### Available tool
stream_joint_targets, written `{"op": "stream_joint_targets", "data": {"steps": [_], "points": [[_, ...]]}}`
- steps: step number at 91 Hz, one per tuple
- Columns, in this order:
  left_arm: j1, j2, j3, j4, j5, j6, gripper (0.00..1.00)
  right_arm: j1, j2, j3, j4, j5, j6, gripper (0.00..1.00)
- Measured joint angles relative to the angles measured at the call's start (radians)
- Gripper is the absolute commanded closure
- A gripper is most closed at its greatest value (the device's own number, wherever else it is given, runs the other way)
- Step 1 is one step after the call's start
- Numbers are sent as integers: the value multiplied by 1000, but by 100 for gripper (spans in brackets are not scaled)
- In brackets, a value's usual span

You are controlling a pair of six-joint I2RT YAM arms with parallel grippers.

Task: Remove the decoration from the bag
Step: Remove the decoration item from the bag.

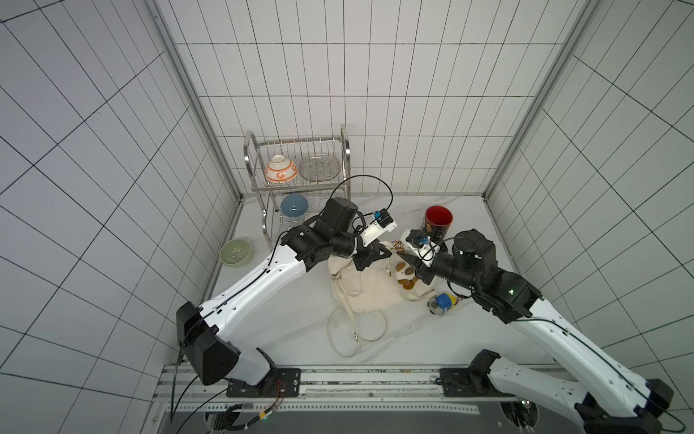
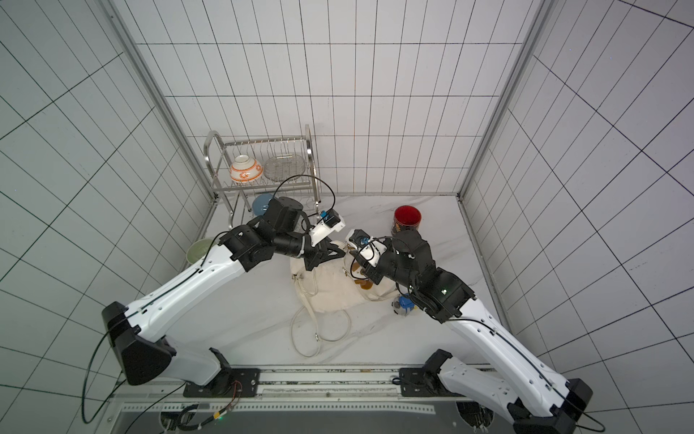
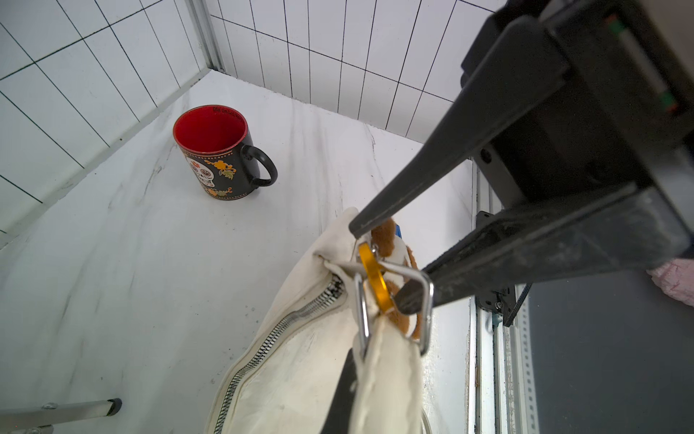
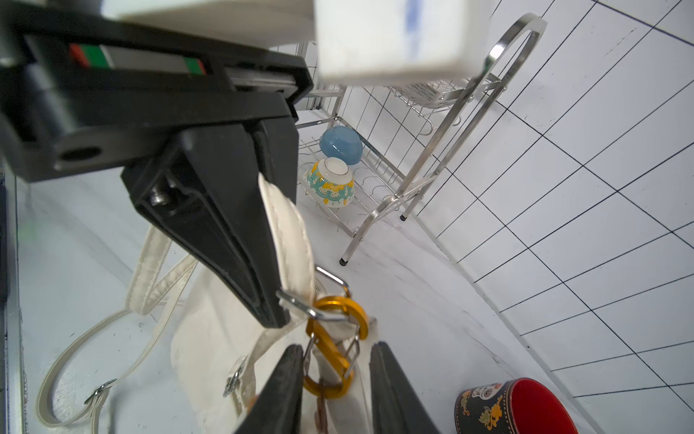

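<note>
Bag [image 1: 370, 293] sprawls mid-surface; left pincer [image 4: 279, 313], clamped on its 12 o'clock corner, lifts it, likely so the orange carabiner [image 4: 338, 300] hangs reachable between the jaws of the part-open, empty right pincer [image 4: 337, 345].

White arm shells [image 1: 255, 289], black joints [image 1: 311, 244], thin black cables [image 1: 368, 176]

The left gripper [image 4: 276, 315] pinches the strap [image 4: 293, 240] of the bag [image 4: 202, 338] at its silver ring [image 4: 300, 306], where an orange carabiner [image 4: 343, 300] hangs. The right gripper [image 4: 337, 347] has its fingers [image 4: 285, 379] apart, one on each side of the carabiner. On the desk [image 4: 413, 300] stand a mug [image 4: 499, 407] and a rack [image 4: 432, 165] with three bowls [image 4: 340, 144].
</note>
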Motion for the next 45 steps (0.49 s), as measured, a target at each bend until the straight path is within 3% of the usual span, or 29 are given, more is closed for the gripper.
{"op": "stream_joint_targets", "data": {"steps": [20, 45], "points": [[0, 0, 0, 2, -5, -3, 100, 1, -1, 0, 4, -15, 31, 64], [0, 0, 0, 5, -3, -12, 100, 12, 4, -1, 10, 19, 45, 75]]}}
